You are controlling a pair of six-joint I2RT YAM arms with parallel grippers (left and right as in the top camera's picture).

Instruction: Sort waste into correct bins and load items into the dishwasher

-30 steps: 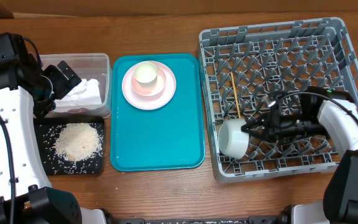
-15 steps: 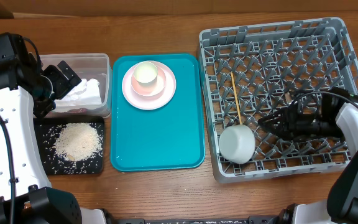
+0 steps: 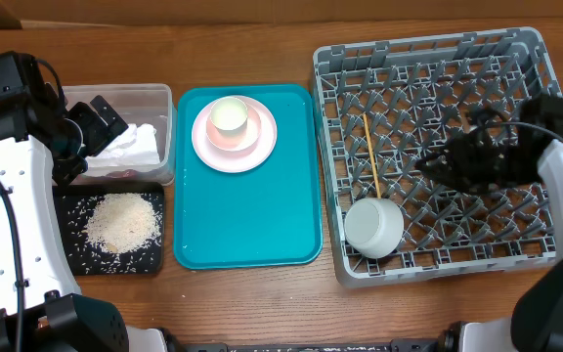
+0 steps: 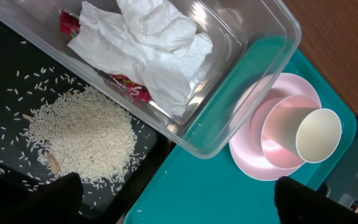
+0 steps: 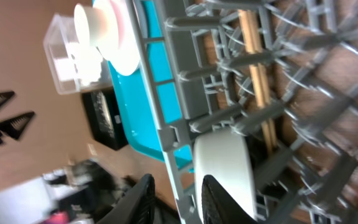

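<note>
My right gripper [image 3: 430, 166] [image 5: 176, 202] hovers open over the grey dishwasher rack [image 3: 438, 59] [image 5: 185, 93], with nothing between its fingers. A pale bowl [image 3: 374, 227] [image 5: 225, 165] lies mouth down in the rack's front left corner, apart from the gripper. The wooden chopsticks [image 3: 370, 147] [image 5: 257, 74] lie in the rack just behind it. A pink plate [image 3: 262, 147] [image 4: 253, 155] on the teal tray [image 3: 247, 220] carries a pink bowl [image 4: 281, 124] and a cream cup [image 3: 230, 115] [image 4: 317, 135]. My left gripper [image 3: 101, 117] [image 4: 179, 205] stands wide open above the clear tub [image 3: 159, 98] [image 4: 253, 37].
White tissue [image 4: 148, 43] and a red wrapper [image 4: 129, 87] lie in the clear tub. Rice [image 3: 120, 220] [image 4: 82, 134] is heaped in the black tray [image 3: 71, 259] [image 4: 5, 81]. The teal tray sits between the bins and the rack.
My right gripper has let go of the pale bowl, which tipped mouth down in the rack's corner. The gripper has drawn back to the right and further away. The left arm is still.
</note>
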